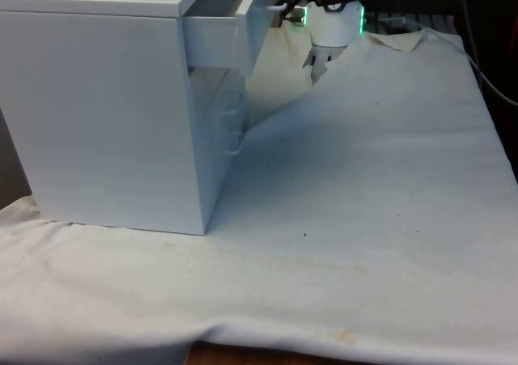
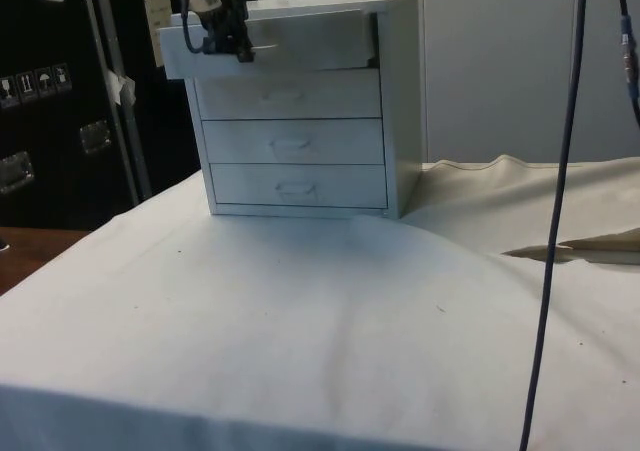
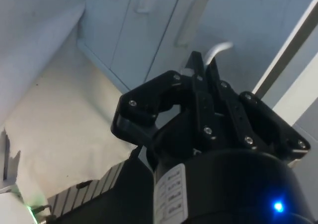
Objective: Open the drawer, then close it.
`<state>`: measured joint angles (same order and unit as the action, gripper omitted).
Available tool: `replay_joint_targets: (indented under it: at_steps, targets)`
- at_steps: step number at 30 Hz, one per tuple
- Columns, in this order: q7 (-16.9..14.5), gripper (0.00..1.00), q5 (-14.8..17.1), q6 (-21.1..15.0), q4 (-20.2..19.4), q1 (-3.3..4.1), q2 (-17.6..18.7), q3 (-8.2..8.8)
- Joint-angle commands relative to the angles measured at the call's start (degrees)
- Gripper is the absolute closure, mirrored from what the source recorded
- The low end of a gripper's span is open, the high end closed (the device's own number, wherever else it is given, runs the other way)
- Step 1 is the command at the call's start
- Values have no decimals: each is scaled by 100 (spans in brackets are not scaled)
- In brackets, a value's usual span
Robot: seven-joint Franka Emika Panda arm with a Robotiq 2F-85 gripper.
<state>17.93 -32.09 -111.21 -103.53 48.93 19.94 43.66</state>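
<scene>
We saw a white chest of drawers [image 2: 300,101] standing on the desk [image 2: 300,311], which was covered with a white cloth [image 1: 364,179]. In the side view the chest showed its front, with four drawers stacked one above another. The top drawer [image 2: 265,43] was pulled out partway, its front panel standing forward of the three below, which sat flush in the frame. In the front view the chest stood at the front view's left with its plain side turned toward us, and the open drawer [image 1: 218,29] jutted out toward the front view's right, near the upper edge.

The gripper [image 2: 235,43] was at the front of that open drawer, level with its handle [image 2: 262,46]. In the wrist view the gripper [image 3: 203,67] had its two black fingers [image 3: 196,67] drawn close together around a pale curved handle [image 3: 218,50], so we took it as clamped on the drawer's handle. The handles of the lower drawers [image 3: 191,18] showed beyond the fingers, untouched.

The cloth lay rumpled at the far end of the desk, with a folded edge lifted. A dark cable [image 2: 560,201] hung down at the right of the side view.
</scene>
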Motion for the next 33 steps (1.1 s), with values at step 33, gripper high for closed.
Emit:
replay_joint_targets:
  at_steps: [33]
  targets:
    - [710, 100, -103, 659, 453, 29, 321, -739]
